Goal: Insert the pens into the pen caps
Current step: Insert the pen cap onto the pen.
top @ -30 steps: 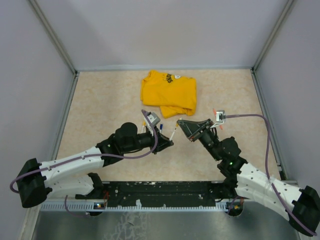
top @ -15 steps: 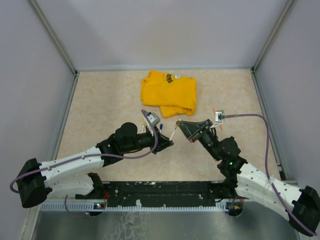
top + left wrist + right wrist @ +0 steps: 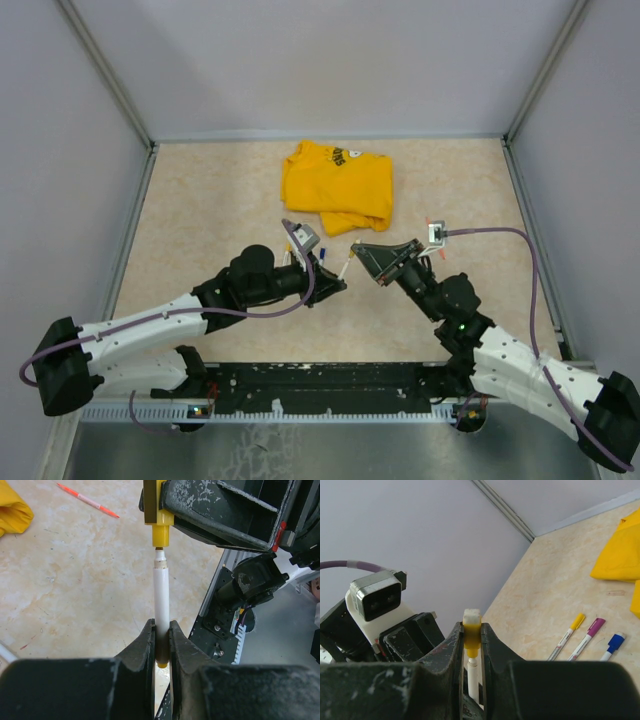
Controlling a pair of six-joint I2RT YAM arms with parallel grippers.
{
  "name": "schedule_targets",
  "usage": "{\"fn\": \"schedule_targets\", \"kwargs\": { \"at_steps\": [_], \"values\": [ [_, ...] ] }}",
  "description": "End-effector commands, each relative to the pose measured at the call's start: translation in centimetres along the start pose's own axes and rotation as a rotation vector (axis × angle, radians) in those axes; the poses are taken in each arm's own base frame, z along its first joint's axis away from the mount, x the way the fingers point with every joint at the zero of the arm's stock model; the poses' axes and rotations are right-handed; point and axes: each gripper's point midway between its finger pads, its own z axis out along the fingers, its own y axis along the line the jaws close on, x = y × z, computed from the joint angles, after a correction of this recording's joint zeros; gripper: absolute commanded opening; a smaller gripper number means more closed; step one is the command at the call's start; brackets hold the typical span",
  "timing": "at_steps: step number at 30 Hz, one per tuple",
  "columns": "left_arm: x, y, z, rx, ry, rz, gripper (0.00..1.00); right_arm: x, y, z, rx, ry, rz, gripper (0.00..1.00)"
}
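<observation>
Pen point(image 3: 347, 268) is held over the worktop point(image 3: 200, 200) between left claw point(image 3: 337, 282) and right claw point(image 3: 368, 254), nearly tip to tip; yellow T-shirt point(image 3: 338, 185) lies beyond, well apart. At the left wrist, the left claw is clamped narrow on the white barrel, nib just at the mouth of the yellow cap point(image 3: 161, 527); line up both axes and push straight; an orange pen point(image 3: 87, 501) lies off to the side. At the right wrist, the right claw pinches the cap; three capped pens point(image 3: 587, 637) rest aside, and nothing seems to block the path.
</observation>
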Motion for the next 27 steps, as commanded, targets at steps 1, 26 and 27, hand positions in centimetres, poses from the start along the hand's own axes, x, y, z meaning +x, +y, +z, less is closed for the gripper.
{"fn": "schedule_targets", "kwargs": {
  "at_steps": [1,26,27],
  "values": [
    [-1.9,-1.0,-0.1,0.028,-0.062,0.026,0.00,-0.4,0.4,-0.1,-0.021,-0.018,0.002,0.00],
    [-3.2,-0.9,0.2,0.011,-0.099,0.031,0.00,2.4,0.4,-1.2,-0.058,0.092,0.103,0.00],
    [-3.3,-0.9,0.2,0.007,-0.104,0.031,0.00,2.5,0.4,-1.2,-0.056,0.094,0.103,0.00]
  ]
}}
